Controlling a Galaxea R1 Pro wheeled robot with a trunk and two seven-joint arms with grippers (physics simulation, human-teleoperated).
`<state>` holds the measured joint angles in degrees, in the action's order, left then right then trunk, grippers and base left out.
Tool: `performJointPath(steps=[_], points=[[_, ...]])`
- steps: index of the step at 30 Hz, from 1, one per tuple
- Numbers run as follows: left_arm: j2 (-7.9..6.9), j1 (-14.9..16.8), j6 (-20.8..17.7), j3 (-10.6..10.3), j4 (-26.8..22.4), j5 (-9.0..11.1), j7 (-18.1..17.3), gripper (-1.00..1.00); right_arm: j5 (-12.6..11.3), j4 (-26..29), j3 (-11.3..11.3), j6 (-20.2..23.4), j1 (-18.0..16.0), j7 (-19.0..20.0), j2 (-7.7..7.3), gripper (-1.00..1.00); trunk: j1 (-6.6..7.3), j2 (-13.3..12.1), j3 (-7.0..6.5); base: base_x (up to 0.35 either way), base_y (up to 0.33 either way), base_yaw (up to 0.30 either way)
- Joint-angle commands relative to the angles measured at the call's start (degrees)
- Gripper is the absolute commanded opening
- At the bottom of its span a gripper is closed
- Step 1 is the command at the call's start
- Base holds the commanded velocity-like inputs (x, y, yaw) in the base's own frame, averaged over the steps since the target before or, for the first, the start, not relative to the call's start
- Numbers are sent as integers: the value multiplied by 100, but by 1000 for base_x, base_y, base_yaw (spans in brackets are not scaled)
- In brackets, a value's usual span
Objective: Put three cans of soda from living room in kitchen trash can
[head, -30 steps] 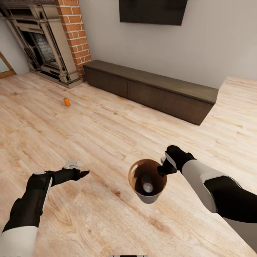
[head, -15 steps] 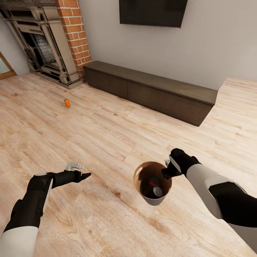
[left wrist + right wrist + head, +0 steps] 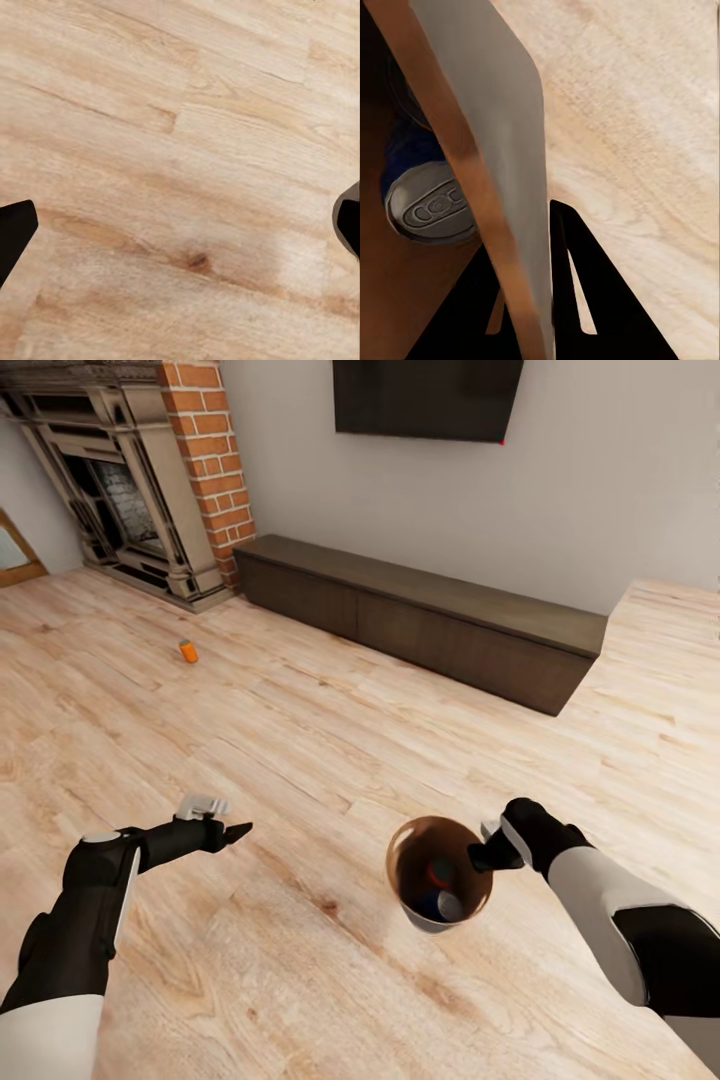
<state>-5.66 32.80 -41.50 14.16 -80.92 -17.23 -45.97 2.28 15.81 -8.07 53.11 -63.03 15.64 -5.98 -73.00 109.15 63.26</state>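
My right gripper (image 3: 488, 852) is shut on the rim of the trash can (image 3: 420, 915), a pale bucket with a brown inside, and holds it above the wood floor. A dark bluish soda can (image 3: 443, 903) with a grey top and a can with a red-orange top lie inside it. In the right wrist view the can's wall (image 3: 502, 172) is pinched between my fingers (image 3: 607, 307), and one blue can (image 3: 429, 206) rests at the bottom. The orange soda can (image 3: 189, 651) stands on the floor far ahead to the left, near the fireplace. My left gripper (image 3: 236, 830) hangs open over bare floor, its fingertips (image 3: 15, 229) wide apart.
A long dark low cabinet (image 3: 430, 610) runs along the far wall under a wall TV (image 3: 430, 395). A brick fireplace (image 3: 130, 490) stands at the back left. Light wood floor (image 3: 330, 730) stretches between me and the orange can.
My right arm has carried the trash can to the right and a little nearer, and the cans inside have shifted. The left gripper has risen slightly.
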Motion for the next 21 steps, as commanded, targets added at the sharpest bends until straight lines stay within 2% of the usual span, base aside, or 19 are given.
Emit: performJointPath(steps=[1,10,21], points=[[1,-1,-3,3,-11,0,0,100,-73,55,21,-15,24,52,-35,-100,0,0,-8,0,0,-71],[10,-1,-22,10,-23,0,63,100,-47,171,58,-69,65,63,-98,-100,0,0,-58,54,0,-61],[10,-1,-149,23,-28,-2,95,100,-72,164,68,-81,98,71,-70,-100,0,0,-62,290,0,-4]])
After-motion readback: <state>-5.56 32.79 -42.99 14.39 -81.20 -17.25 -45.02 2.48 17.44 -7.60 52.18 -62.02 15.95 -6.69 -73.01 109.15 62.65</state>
